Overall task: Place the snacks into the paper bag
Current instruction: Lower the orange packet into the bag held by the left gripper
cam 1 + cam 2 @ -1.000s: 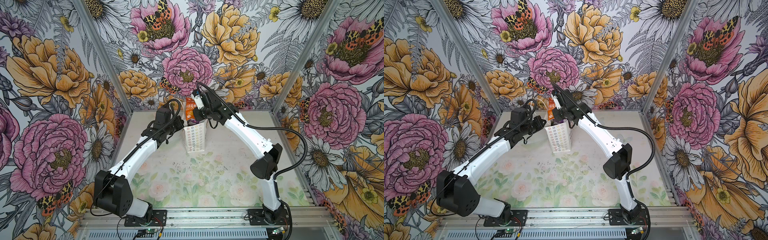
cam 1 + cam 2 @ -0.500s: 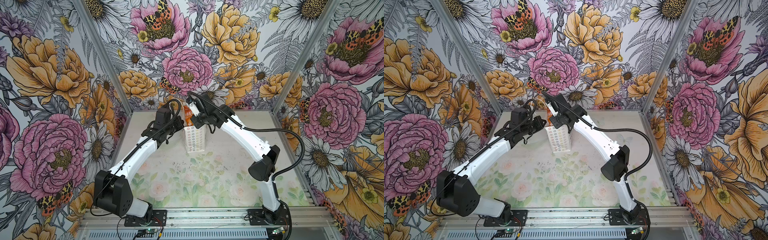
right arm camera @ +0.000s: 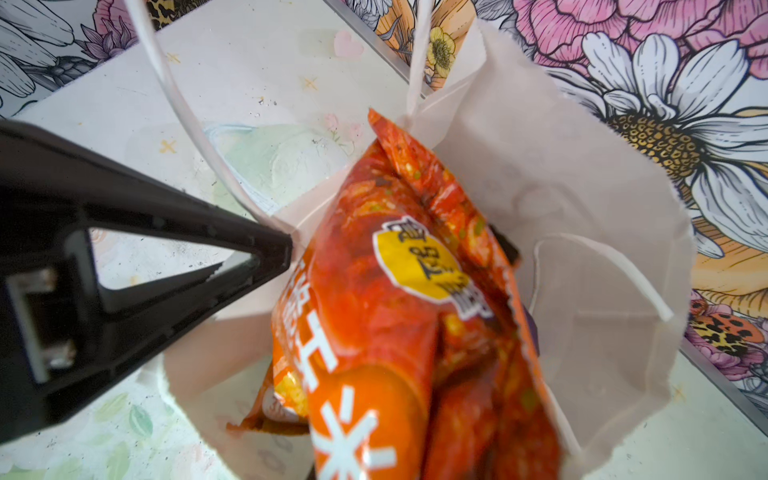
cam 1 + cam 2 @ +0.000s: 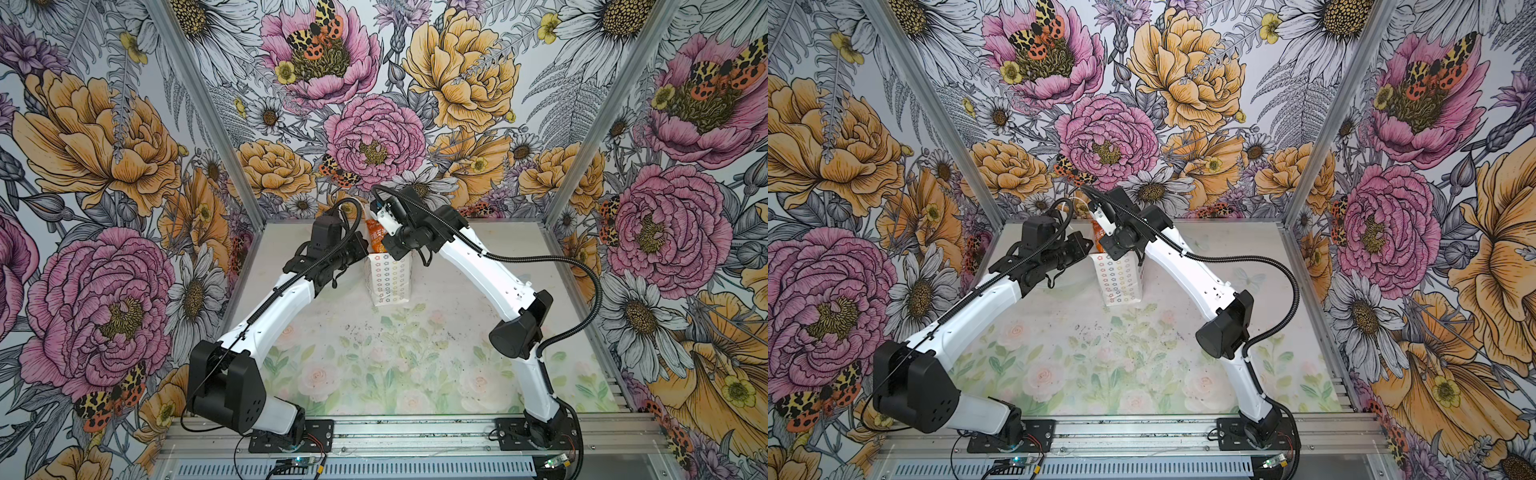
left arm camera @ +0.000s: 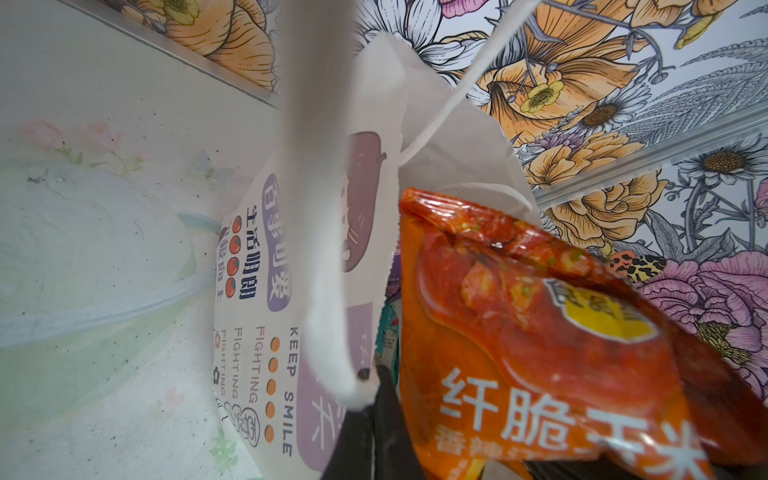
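Observation:
The white paper bag [image 4: 390,276] [image 4: 1119,278] stands upright at the back middle of the table, mouth open. My left gripper [image 4: 360,249] [image 5: 380,399] is shut on the bag's rim beside a string handle [image 5: 328,232], and its black finger [image 3: 266,249] touches the rim. An orange snack packet [image 4: 375,239] [image 4: 1099,237] [image 5: 540,353] [image 3: 395,311] stands in the bag's mouth, its top above the rim. My right gripper [image 4: 384,243] is just starting to open on it from above, fingers hidden behind the foil. A teal packet [image 5: 388,328] and a purple one [image 3: 534,328] show deep inside.
The flowered back wall [image 4: 374,137] rises close behind the bag. The floral table mat [image 4: 374,353] lies in front of it. Both arms arch over the mat from bases on the front rail [image 4: 415,432]. Side walls close the table left and right.
My right gripper has come down and leftward with the orange packet, whose lower end has gone into the bag's mouth. The left arm has kept its hold and place.

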You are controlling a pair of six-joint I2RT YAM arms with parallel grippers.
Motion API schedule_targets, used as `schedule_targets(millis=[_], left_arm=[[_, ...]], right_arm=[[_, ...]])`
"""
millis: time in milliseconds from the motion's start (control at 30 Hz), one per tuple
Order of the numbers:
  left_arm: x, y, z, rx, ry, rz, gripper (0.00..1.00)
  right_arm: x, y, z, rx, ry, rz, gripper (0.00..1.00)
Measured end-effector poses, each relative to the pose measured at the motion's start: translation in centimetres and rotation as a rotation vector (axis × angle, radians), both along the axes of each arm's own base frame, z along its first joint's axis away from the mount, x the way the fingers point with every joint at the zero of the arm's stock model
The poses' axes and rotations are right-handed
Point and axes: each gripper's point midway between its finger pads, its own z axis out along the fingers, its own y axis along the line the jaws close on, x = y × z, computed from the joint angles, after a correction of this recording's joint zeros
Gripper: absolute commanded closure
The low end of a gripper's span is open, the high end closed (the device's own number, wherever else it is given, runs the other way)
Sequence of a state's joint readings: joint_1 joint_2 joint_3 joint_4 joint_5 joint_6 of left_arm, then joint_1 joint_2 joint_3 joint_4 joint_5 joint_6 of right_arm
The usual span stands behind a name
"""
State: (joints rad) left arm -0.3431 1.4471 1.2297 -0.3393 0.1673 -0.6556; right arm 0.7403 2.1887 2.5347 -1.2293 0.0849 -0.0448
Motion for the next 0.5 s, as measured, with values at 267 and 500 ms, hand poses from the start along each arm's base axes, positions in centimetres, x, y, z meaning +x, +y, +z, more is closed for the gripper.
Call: schedule_targets(millis=[267, 500], left_arm=[[0.0, 0.0, 0.0, 0.000, 0.000, 0.000, 1.00], [0.0, 0.0, 0.0, 0.000, 0.000, 0.000, 1.00]], right_arm=[[0.5, 1.0, 1.5, 0.041, -0.028, 0.031, 0.92], [1.2, 1.0, 1.2, 0.060, -0.017, 0.033, 0.92]])
